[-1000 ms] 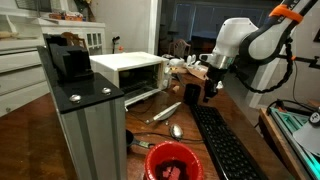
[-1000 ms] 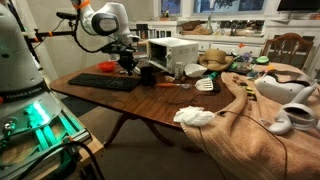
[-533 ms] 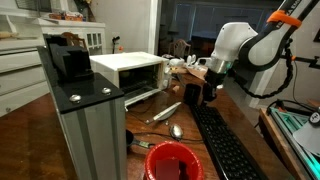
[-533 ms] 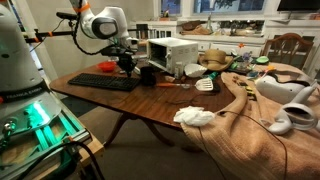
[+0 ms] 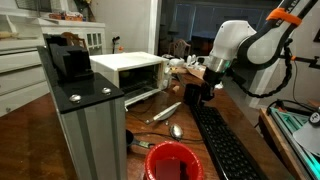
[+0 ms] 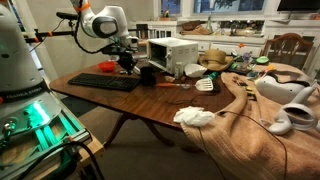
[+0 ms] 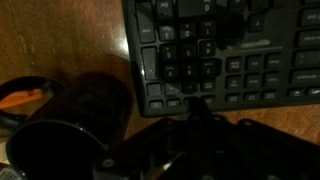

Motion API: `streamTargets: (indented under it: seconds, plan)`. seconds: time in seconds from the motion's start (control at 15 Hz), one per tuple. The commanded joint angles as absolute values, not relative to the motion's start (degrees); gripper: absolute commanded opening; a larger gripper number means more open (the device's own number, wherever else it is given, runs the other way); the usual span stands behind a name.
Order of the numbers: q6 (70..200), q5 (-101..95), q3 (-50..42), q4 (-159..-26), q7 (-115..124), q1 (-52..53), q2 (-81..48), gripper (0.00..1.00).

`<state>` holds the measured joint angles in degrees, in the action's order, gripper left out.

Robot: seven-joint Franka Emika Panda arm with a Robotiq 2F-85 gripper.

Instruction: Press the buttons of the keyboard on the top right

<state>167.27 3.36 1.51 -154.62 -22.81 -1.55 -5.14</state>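
Note:
The black keyboard (image 5: 228, 148) lies along the table; it also shows in the other exterior view (image 6: 105, 82) and across the top of the wrist view (image 7: 230, 50). Its small square buttons (image 7: 190, 70) sit in tight rows. My gripper (image 5: 209, 92) hangs over the keyboard's far end, beside a black cup (image 5: 192, 93). In the wrist view the gripper (image 7: 194, 104) is dark, its fingers together in one tip at the keyboard's corner keys. I cannot tell whether the tip touches a key.
A white toaster oven (image 5: 130, 68) with its door open stands behind the cup. A red cup (image 5: 172, 160), a spoon (image 5: 175, 130) and a grey post (image 5: 85, 120) are near. The black cup (image 7: 80, 120) is close to the gripper. Cloth and clutter (image 6: 250, 95) cover the table's other side.
The gripper has shifted very slightly over the keyboard's end; nothing else has moved.

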Motion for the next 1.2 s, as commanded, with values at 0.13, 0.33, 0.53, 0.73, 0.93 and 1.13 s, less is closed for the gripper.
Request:
streamTargets:
  seconds: [0.13,0.33,0.53,0.73,0.93,1.13]
  plan:
    - [167.77,3.81,2.17,-152.44,-23.62,-2.92,-6.99,0.0]
    - [167.81,3.73,2.23,-152.02,-23.72,-3.58,-7.74,0.0]
    - [168.29,3.1,2.24,-151.83,-23.67,-4.01,-8.69,0.0]
    - [169.48,3.3,2.82,-151.58,-24.3,-4.48,-9.9,0.0]
    - [169.73,2.08,2.74,-151.22,-24.28,-4.68,-10.76,0.0]
    - [170.17,1.12,2.68,-150.96,-24.27,-5.08,-11.58,0.0]
